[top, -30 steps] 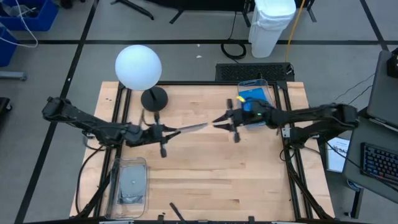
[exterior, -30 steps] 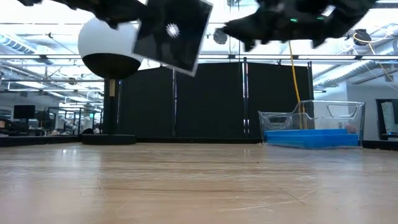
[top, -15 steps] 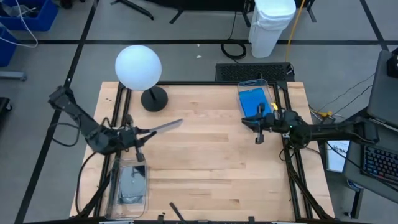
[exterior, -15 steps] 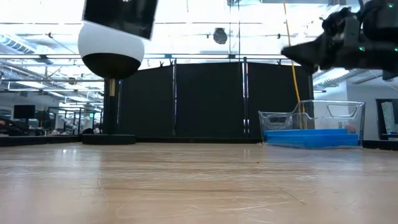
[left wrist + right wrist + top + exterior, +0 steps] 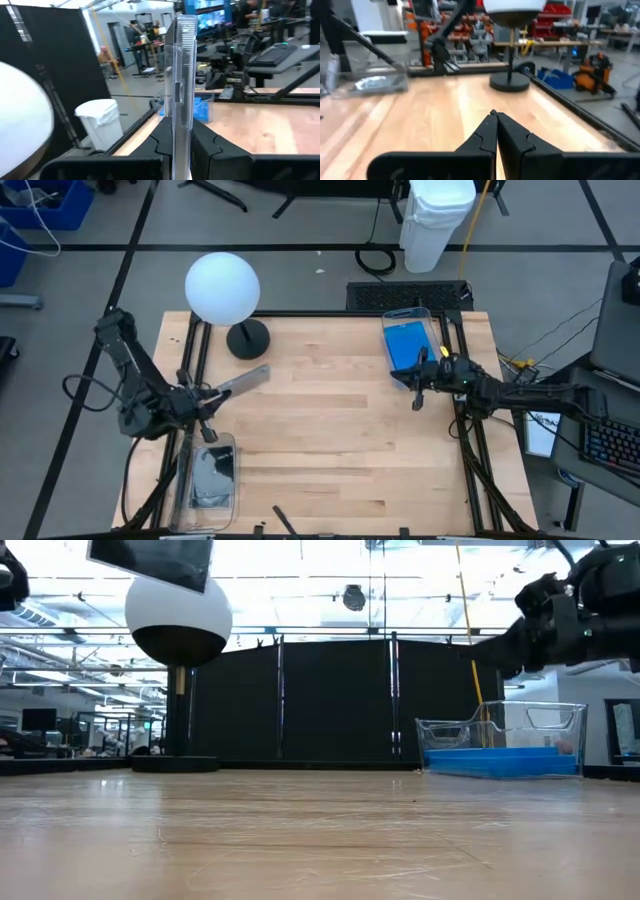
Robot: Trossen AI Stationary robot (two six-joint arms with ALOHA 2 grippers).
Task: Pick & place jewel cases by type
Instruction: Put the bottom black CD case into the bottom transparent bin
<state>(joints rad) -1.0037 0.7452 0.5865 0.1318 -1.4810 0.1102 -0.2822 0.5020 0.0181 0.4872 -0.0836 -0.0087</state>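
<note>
High view shows the left gripper (image 5: 207, 397) clamped on a dark grey jewel case (image 5: 237, 380) held above the table's left side, its long axis running out to the far right, thin edge up. The right gripper (image 5: 417, 385), fingers pressed together and empty, hovers beside the bin of blue jewel cases (image 5: 406, 343).

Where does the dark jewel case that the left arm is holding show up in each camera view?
High view: dark jewel case at left, in the left end effector.
Low view: top left, above the globe lamp.
Left wrist view: centre, seen edge-on.
Right wrist view: I cannot make it out.
Shared landmark: the globe lamp, showing in all four views.
</note>
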